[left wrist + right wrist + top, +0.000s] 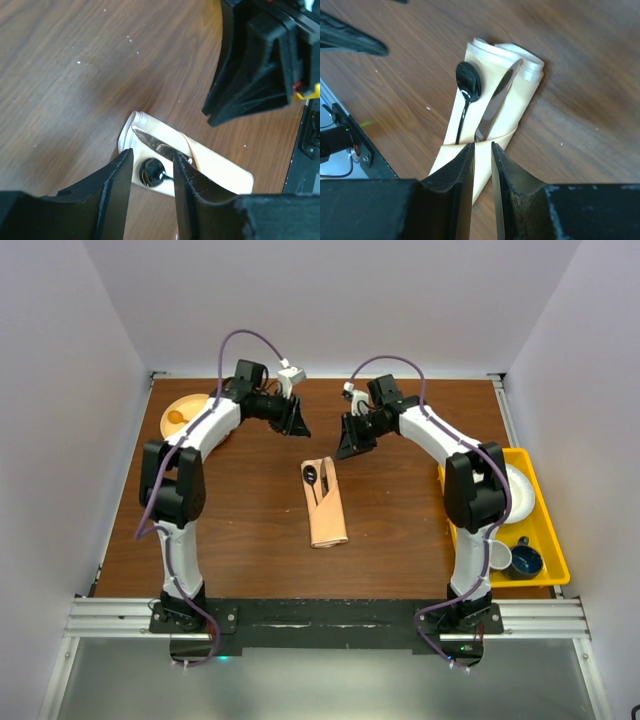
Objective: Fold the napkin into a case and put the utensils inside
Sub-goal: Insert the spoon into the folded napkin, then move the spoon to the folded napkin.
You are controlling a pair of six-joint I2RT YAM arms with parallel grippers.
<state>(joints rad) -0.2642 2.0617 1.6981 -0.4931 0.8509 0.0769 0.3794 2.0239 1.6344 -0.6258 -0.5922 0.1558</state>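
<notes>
place: robot lab cell | cues: white enclosure walls (60,390), aluminium rail (100,617), wooden table (250,530)

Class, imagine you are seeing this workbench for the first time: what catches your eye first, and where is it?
The shiny peach napkin case lies at the middle of the brown table, with a dark spoon and a knife tucked into it. The left hand and right hand hang open and empty by its far end. A bright yellow tray sits at the table's right edge.

Wooden table (400,530): satin case (326,508), round plate (181,416), yellow tray (553,540)
</notes>
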